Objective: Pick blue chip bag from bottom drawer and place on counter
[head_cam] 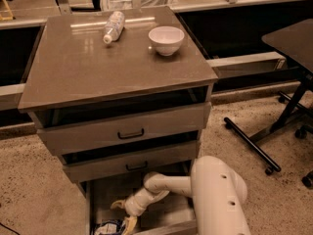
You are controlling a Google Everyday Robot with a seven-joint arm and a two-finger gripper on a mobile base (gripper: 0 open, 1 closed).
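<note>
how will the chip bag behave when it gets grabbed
The chip bag looks crumpled, so it will probably crush and flop. It is likely light for its size. Its foil may slip from the gripper, which is open close by it in the bottom drawer.

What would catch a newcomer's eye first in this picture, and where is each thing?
The big white robot arm at the lower right stands out, reaching into the open grey bottom drawer. Its gripper, fingers open, hangs close to the crumpled dark blue chip bag at the drawer's front left. On the glossy grey-brown counter, a white bowl and a lying plastic bottle sit near the back.
</note>
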